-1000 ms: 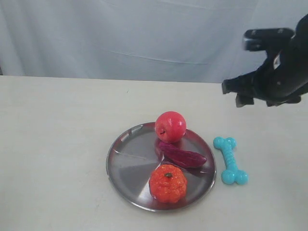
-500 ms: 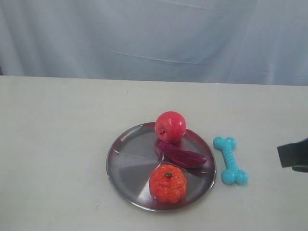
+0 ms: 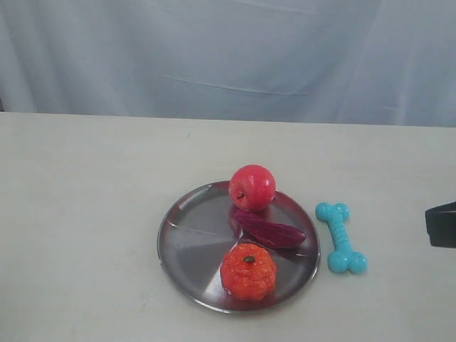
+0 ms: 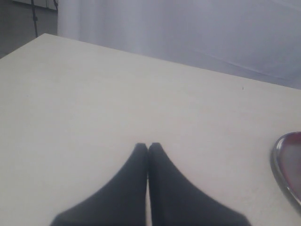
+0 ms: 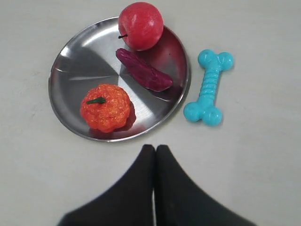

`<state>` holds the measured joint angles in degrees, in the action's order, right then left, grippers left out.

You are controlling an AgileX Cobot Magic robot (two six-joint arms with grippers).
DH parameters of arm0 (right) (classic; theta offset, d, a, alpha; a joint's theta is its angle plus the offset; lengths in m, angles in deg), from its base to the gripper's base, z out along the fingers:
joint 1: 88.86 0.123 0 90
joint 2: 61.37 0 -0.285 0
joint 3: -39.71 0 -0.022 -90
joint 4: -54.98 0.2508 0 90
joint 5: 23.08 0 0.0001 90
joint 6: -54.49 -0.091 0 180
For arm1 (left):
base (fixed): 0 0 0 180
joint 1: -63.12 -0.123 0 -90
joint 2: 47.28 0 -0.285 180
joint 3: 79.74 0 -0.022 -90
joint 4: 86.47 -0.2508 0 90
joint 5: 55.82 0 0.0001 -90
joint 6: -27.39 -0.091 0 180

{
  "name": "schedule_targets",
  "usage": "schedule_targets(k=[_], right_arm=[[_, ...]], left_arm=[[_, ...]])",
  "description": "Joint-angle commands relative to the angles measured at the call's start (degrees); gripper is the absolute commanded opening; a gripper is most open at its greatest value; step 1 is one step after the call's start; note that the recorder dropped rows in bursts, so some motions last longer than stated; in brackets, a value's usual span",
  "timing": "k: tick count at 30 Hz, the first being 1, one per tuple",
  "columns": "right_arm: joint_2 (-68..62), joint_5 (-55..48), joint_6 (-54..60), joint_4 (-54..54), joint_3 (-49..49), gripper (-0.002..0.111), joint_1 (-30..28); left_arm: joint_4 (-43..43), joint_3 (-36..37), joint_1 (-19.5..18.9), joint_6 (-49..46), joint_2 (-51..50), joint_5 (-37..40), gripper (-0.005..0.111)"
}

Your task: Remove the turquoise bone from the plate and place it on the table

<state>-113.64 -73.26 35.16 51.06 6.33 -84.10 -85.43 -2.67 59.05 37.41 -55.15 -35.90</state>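
Note:
The turquoise bone (image 3: 341,237) (image 5: 209,86) lies flat on the off-white table (image 3: 85,214), just right of the silver plate (image 3: 192,239) (image 5: 75,66) and apart from its rim. My right gripper (image 5: 155,147) is shut and holds nothing, hovering over bare table short of the plate and bone. Only a dark piece of the right arm (image 3: 442,224) shows at the exterior view's right edge. My left gripper (image 4: 147,145) is shut and empty over bare table, with the plate's rim (image 4: 282,169) off to one side.
On the plate sit a red apple (image 3: 252,187) (image 5: 140,25), a purple sweet potato (image 3: 269,229) (image 5: 143,69) and an orange pumpkin (image 3: 248,270) (image 5: 105,107). A pale curtain (image 3: 228,57) hangs behind the table.
The right arm dropped from the upper right of the exterior view and withdrew until only a dark sliver shows at the right edge. The bone and plate have not moved.

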Motion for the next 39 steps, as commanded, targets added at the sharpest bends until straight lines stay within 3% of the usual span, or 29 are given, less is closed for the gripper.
schedule_targets(k=[1, 6, 15, 22, 32, 36, 39], right_arm=[[1.01, 0.57, 0.66, -0.74, -0.16, 0.0, 0.56], [9.44, 9.43, 0.78, -2.63, -2.97, 0.0, -1.51], [29.34, 26.95, 0.78, -4.47, -15.06, 0.0, -12.54], [37.85, 28.72, 0.93, -6.63, -21.97, 0.0, -12.67], [39.86, 39.81, 1.72, -6.56, -38.11, 0.0, -12.67], [41.51, 40.92, 13.74, 1.54, -42.29, 0.0, -12.67], [41.64, 40.92, 16.64, 2.29, -43.84, 0.0, -12.67]], left_arm=[[0.19, 0.15, 0.3, 0.11, 0.07, -0.3, 0.0], [0.19, 0.15, 0.3, 0.11, 0.07, -0.3, 0.0], [0.19, 0.15, 0.3, 0.11, 0.07, -0.3, 0.0], [0.19, 0.15, 0.3, 0.11, 0.07, -0.3, 0.0], [0.19, 0.15, 0.3, 0.11, 0.07, -0.3, 0.0], [0.19, 0.15, 0.3, 0.11, 0.07, -0.3, 0.0], [0.19, 0.15, 0.3, 0.11, 0.07, -0.3, 0.0]])
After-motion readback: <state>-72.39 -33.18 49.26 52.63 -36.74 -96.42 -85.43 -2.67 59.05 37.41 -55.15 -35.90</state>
